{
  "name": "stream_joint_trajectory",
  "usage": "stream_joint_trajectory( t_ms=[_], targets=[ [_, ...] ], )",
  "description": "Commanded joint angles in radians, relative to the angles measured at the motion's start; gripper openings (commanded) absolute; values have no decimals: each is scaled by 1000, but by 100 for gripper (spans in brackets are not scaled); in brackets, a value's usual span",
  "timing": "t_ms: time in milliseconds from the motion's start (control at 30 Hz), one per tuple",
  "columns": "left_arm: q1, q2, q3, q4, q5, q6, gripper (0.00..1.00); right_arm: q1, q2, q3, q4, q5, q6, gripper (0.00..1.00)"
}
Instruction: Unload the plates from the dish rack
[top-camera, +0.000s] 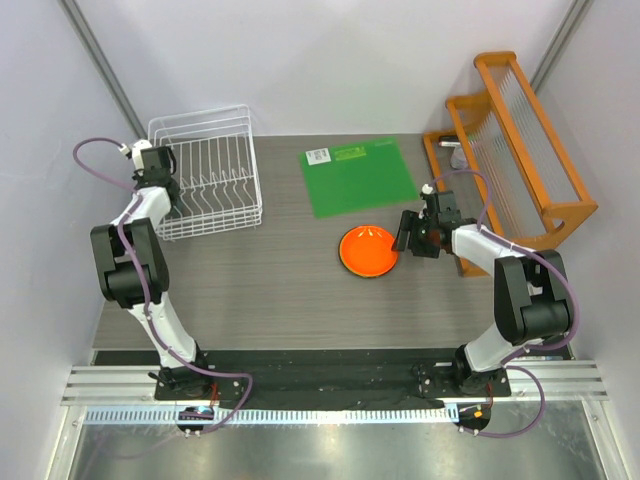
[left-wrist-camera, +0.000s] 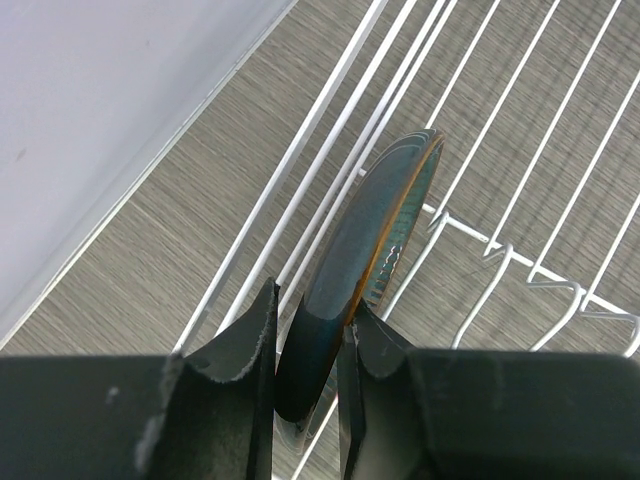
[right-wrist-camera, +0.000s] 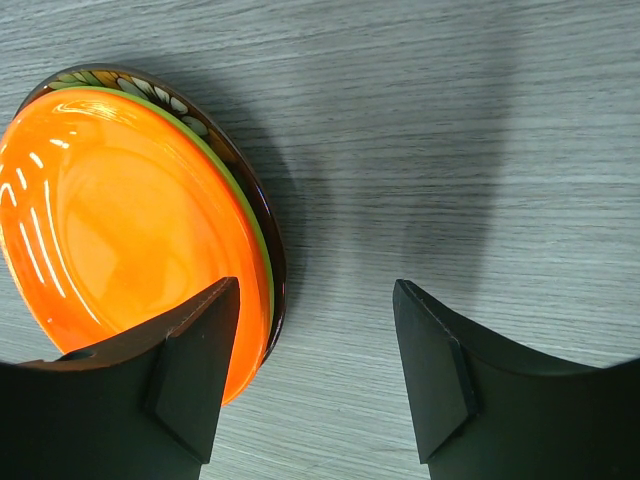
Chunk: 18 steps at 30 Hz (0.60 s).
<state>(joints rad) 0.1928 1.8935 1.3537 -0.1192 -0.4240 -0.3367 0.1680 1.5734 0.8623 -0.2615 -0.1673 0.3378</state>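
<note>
My left end effector (left-wrist-camera: 310, 325) pinches the dark grey-blue plate (left-wrist-camera: 372, 225), which stands on edge in the white wire dish rack (top-camera: 215, 185). My right end effector (right-wrist-camera: 318, 292) gapes wide at the edge of the orange plate (right-wrist-camera: 120, 210), stacked on the lime green plate (right-wrist-camera: 263, 250) and floral plate (right-wrist-camera: 150, 92) on the tabletop (right-wrist-camera: 460, 120).

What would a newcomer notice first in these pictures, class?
The bright orange plate at the middle of the table, topping a lime green plate and a floral plate, beside the open right hand. Then the dark grey-blue plate, on edge in the white wire dish rack, gripped by the left hand.
</note>
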Motion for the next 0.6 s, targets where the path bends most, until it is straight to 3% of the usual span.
stream_joint_trajectory(
  t_ms=[0, 567],
  targets=[
    [19, -40, 8, 59, -71, -101, 0, -1, -3, 38, 25, -5, -10, 69],
    [17, -191, 28, 32, -53, -27, 0, 1, -26, 34, 25, -14, -10, 68]
  ],
)
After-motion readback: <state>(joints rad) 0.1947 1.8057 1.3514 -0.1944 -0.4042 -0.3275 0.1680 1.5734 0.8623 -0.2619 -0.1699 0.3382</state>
